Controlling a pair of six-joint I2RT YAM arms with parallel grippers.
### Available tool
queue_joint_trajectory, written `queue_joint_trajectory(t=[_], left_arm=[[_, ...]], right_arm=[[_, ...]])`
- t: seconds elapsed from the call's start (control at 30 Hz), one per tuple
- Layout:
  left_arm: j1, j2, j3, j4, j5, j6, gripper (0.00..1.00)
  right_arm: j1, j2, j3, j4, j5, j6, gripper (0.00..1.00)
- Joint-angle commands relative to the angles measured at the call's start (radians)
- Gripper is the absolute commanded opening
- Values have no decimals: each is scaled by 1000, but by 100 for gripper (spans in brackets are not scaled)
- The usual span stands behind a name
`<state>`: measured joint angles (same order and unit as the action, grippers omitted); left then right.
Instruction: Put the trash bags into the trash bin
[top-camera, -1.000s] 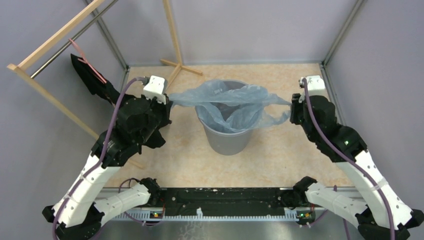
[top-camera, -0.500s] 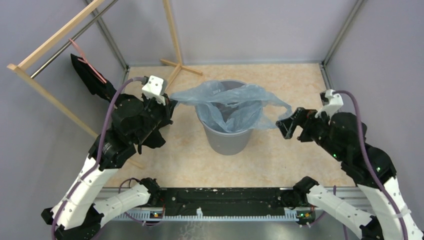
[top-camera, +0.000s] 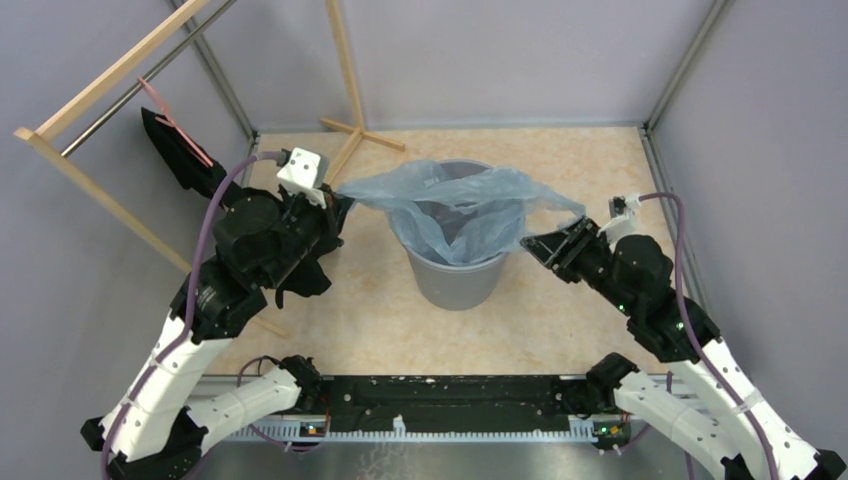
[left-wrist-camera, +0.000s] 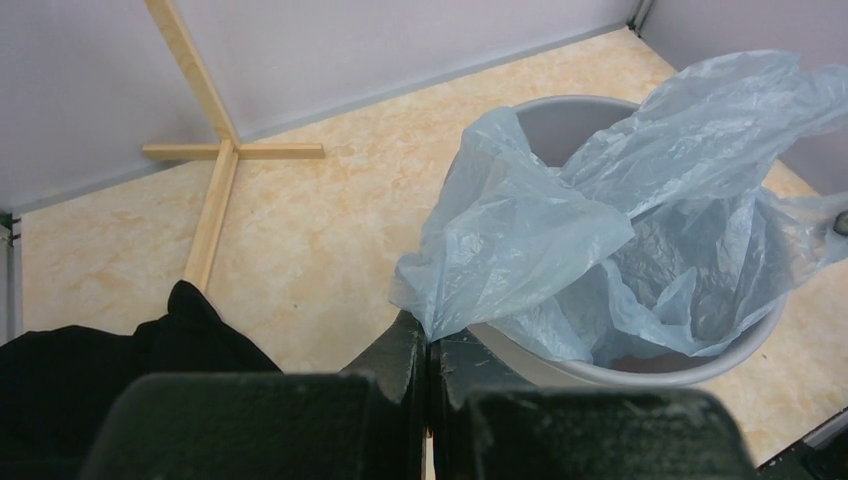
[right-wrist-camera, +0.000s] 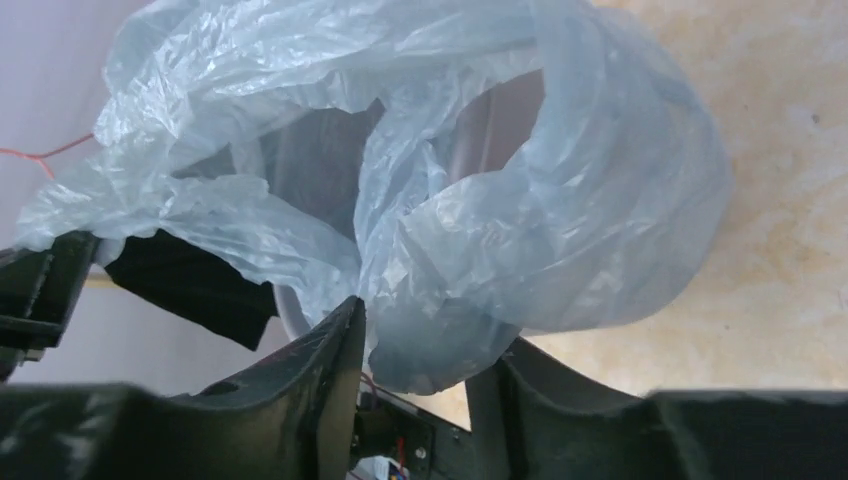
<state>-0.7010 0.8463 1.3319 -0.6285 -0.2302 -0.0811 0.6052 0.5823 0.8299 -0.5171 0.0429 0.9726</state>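
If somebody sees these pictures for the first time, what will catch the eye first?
A pale-blue trash bag lies draped over the grey trash bin in the middle of the table, partly hanging inside. The left gripper pinches the bag's left edge. The right gripper stands open at the bag's right side, with film between its fingers.
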Motion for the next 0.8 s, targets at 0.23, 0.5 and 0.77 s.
queue_joint_trajectory(t=[0.23,0.5,0.77], left_arm=[[4,9,51,-7,-33,12,0],[4,41,51,-118,-36,57,0],[4,-14,59,-194,107,-75,13]], right_arm=[[-5,23,211,-98,-110,-219,0],[-7,42,398,-496,-34,-448,0],[-5,-25,323,-399,-158,-461,0]])
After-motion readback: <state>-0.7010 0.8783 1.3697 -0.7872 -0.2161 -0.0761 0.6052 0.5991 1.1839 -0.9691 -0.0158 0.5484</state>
